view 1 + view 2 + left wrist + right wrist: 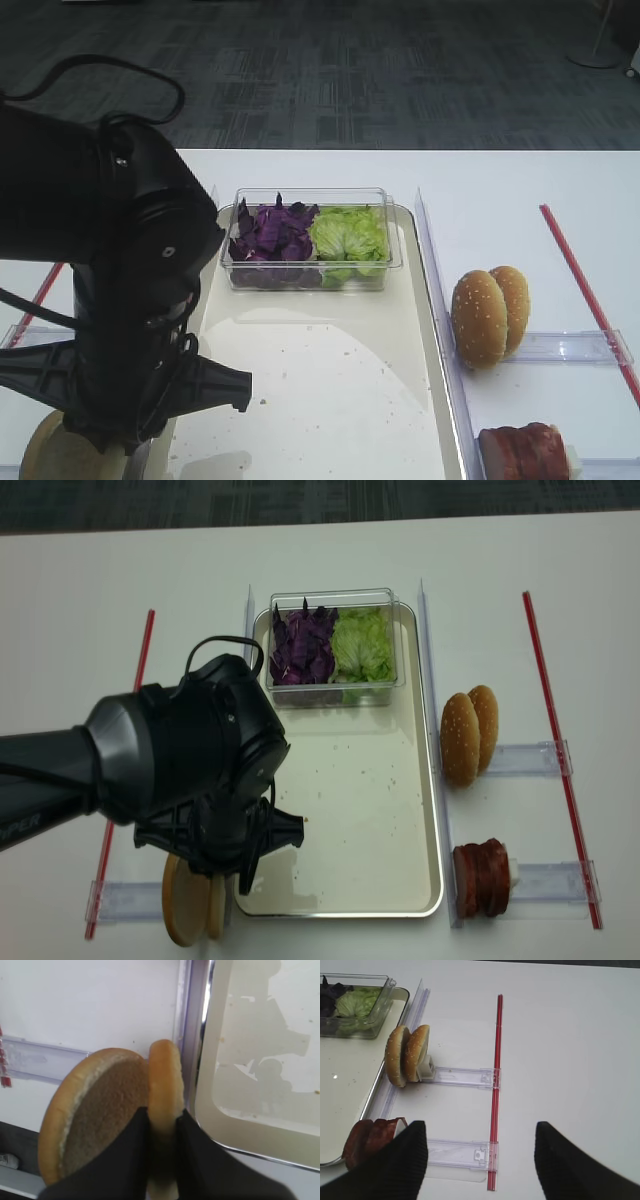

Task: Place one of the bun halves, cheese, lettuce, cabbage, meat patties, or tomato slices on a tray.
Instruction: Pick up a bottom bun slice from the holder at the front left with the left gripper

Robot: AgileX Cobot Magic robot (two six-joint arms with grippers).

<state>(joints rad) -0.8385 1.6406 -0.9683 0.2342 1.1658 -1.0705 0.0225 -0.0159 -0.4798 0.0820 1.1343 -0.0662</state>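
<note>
Slippage is risked, since the right-hand bun half (165, 1110) (standing on edge beside the tray (260, 1130)) is pinched thinly by the left gripper (161, 1135), crumbly crust easily tearing.

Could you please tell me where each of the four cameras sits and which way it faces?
Exterior high: high front view across the long cream-white metal-rimmed tray; left arm shows.
Realsense high: overhead, looking down; left arm shows.
Left wrist: on the left pincer, shut on a flat tan-crusted bun half.
Right wrist: over the table's right; open right pincer.
All but the left wrist share the seeded domed buns.
</note>
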